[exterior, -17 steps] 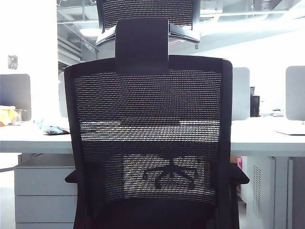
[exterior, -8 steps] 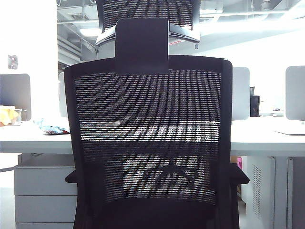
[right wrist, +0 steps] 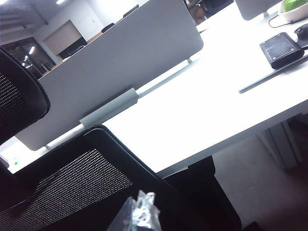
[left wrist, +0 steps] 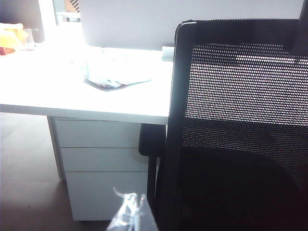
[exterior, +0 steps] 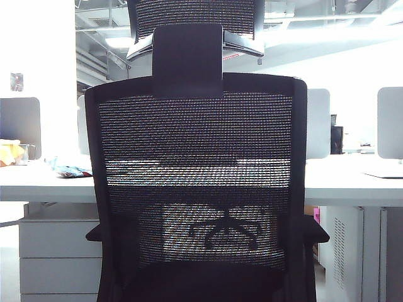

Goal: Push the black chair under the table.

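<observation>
Mesh-backed black chair point(exterior: 198, 182) with solid frame facing flat white table point(exterior: 352, 182), left gripper point(left wrist: 131, 216) and right gripper point(right wrist: 139, 211) clear-tipped beside its back, both closed.

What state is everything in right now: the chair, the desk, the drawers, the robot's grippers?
black chair: upright, back facing the camera, seat not visibly under the table.
table: a crumpled wrapper lies on top.
drawer cabinet: drawers closed.
left gripper: beside the chair's back edge, closed.
right gripper: behind the chair's back, closed.
</observation>
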`<control>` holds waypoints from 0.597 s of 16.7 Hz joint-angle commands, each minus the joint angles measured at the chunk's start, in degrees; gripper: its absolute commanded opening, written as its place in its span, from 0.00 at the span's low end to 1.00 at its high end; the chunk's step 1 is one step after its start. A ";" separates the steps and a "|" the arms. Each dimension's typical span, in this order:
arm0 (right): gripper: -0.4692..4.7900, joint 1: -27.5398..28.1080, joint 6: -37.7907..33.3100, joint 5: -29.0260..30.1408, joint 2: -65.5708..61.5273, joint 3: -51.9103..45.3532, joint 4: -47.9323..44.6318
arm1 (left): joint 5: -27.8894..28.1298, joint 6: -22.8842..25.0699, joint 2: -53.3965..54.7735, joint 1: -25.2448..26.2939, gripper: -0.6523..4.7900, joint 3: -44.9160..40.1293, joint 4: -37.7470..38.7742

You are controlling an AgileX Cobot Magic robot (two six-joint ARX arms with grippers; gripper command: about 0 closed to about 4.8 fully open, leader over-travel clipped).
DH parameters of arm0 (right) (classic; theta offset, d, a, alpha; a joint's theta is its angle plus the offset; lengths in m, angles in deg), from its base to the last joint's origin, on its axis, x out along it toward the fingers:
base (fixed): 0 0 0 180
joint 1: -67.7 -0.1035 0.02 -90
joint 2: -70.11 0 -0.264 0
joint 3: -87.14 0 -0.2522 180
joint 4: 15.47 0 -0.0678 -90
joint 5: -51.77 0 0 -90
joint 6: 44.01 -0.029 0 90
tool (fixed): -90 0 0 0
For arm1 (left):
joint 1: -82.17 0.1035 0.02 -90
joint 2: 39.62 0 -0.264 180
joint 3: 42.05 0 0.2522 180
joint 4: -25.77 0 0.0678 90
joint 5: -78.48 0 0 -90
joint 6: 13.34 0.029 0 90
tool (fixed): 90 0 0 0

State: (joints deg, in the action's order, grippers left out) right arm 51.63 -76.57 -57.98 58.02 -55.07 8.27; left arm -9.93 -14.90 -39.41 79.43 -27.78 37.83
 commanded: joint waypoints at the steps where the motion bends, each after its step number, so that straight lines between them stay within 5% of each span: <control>1: 0.09 -0.02 -0.22 -0.02 -0.04 0.35 -0.61 | 0.13 -0.17 0.04 0.07 0.11 0.00 -0.79; 10: 0.09 -0.02 -0.22 -0.02 -0.04 0.35 -0.61 | -0.31 -0.20 0.02 0.04 0.11 0.00 -0.63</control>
State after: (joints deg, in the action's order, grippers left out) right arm 51.63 -76.59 -57.98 58.02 -55.09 8.27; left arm -9.98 -14.90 -39.41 79.43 -27.78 37.83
